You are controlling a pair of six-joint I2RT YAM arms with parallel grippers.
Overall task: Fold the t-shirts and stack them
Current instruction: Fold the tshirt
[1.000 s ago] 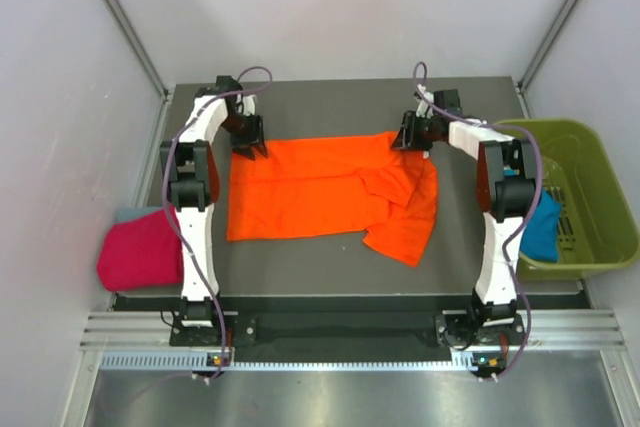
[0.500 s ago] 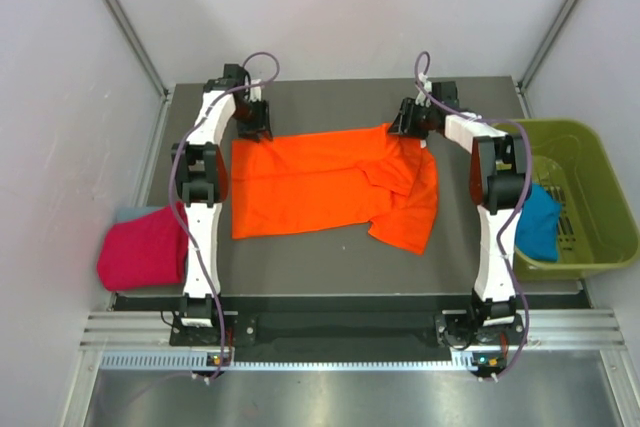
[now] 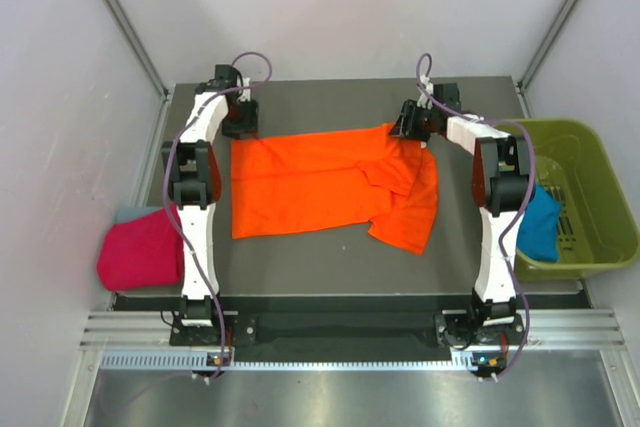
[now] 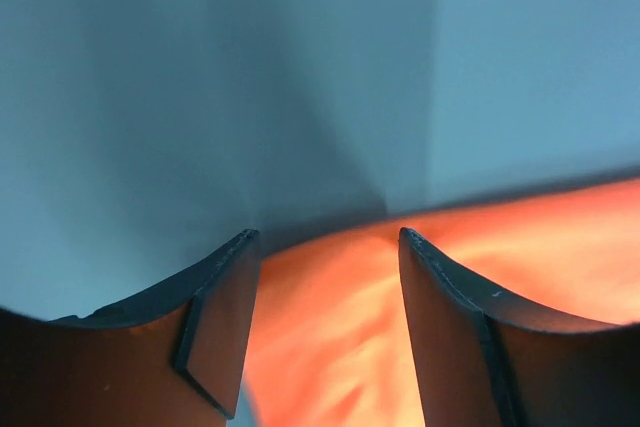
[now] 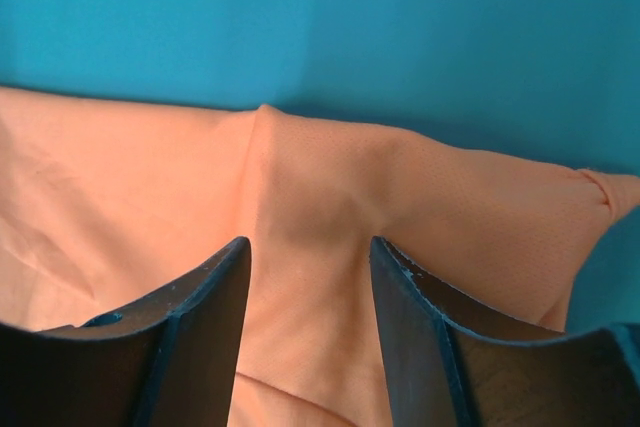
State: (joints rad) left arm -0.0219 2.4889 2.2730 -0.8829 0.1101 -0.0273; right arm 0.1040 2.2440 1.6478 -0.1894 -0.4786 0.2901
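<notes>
A bright orange t-shirt [image 3: 320,185] lies spread on the dark table, with its right side folded over and rumpled. My left gripper [image 3: 241,128] is open just beyond the shirt's far left corner. In the left wrist view [image 4: 325,237] orange cloth [image 4: 330,347] lies below the spread fingers. My right gripper [image 3: 409,129] is open over the shirt's far right edge. In the right wrist view [image 5: 308,242] a raised ridge of orange cloth [image 5: 120,177] runs between the fingers. A magenta-pink shirt [image 3: 140,250] lies on a grey-blue one [image 3: 124,214] at the left. A teal-blue shirt [image 3: 540,228] sits in the bin.
An olive-green plastic bin [image 3: 590,197] stands off the table's right edge. Grey walls close in the far side and both flanks. A metal rail [image 3: 330,332] runs along the near edge, where both arm bases are bolted.
The left gripper has moved off the shirt's far left corner toward the back. The right gripper has shifted slightly back. The orange shirt has slid a little to the right and away.
</notes>
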